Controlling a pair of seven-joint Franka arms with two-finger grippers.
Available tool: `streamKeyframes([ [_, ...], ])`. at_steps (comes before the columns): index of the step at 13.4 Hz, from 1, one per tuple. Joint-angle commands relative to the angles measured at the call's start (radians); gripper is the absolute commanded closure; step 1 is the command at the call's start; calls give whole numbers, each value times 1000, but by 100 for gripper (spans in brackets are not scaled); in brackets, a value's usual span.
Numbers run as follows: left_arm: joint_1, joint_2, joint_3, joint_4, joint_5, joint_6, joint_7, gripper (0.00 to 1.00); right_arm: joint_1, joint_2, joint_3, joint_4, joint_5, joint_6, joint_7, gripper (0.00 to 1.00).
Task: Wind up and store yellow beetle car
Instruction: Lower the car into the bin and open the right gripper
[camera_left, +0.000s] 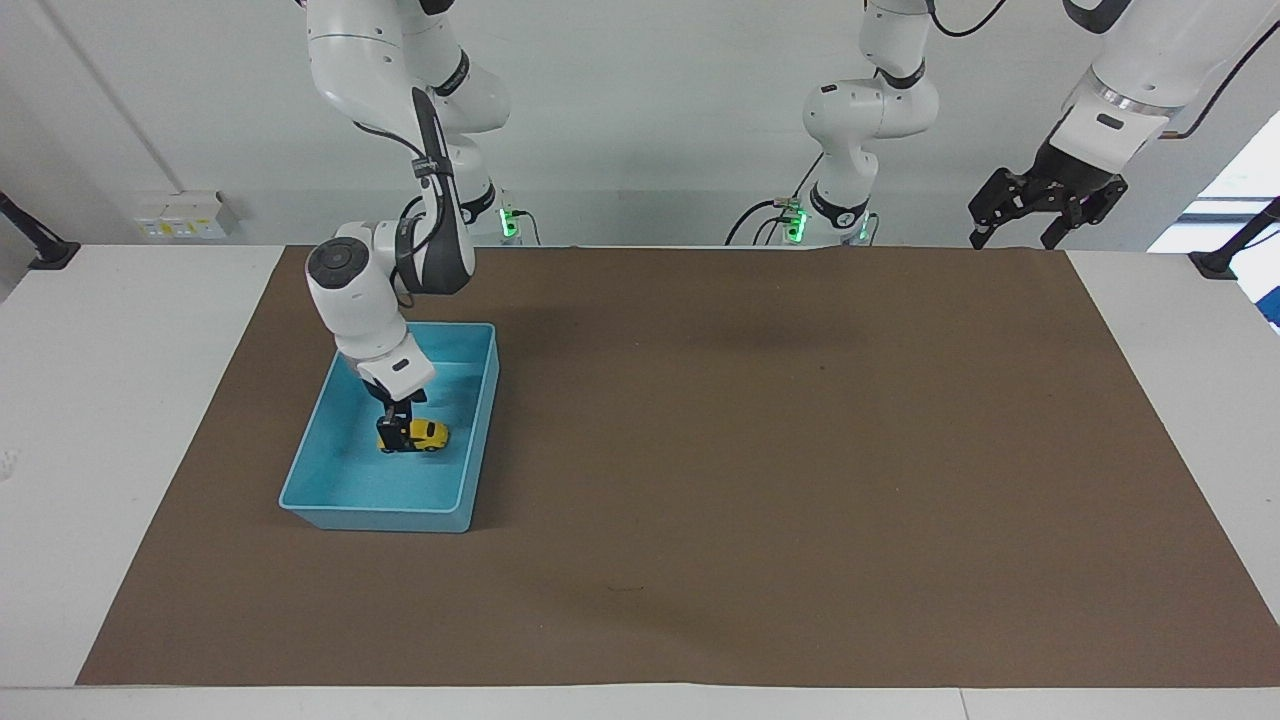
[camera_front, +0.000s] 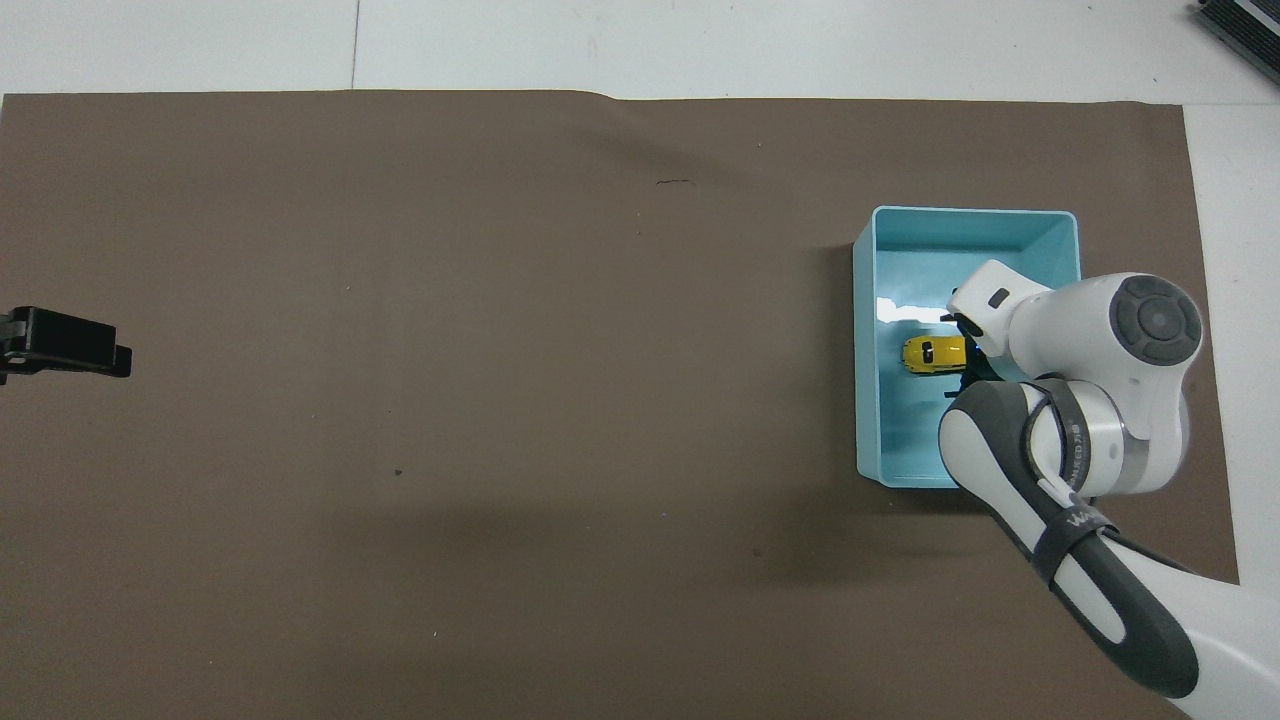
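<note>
Resting: yellow beetle car (camera_left: 424, 434) on floor of blue bin (camera_left: 470, 480) | right gripper (camera_left: 396, 432) at car's rear, jaws open | left gripper (camera_left: 1044, 208) waiting raised, jaws apart

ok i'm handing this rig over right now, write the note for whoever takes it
Right gripper: down inside the blue bin, at the yellow beetle car; its jaws are open, not gripping the car.
Left gripper: open, waiting in the air over the table edge at its own end.
Car: inside the bin, at or just above the floor.
Done: car brought into the bin. Winding cannot be judged from this.
Left: confirm release, lift the right arm out of the bin.
</note>
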Motion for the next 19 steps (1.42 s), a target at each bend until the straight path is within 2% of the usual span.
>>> streamKeyframes([
  [1,10,-7,-5,-4,11,-11,6,0,-9,-1,9,29,6,-21,-15,0],
  [6,10,-7,-5,-3,11,-11,6,0,-6,-17,12,106,10,-100,1,0],
  [15,8,-7,-6,-4,11,-11,6,0,-20,-35,-2,340,44,-396,4,0],
  [17,10,-7,-6,-4,11,-11,6,0,-11,-81,-46,351,74,-421,43,0],
  [19,10,-7,-6,-4,11,-11,6,0,-6,-124,-56,356,81,-477,143,0],
])
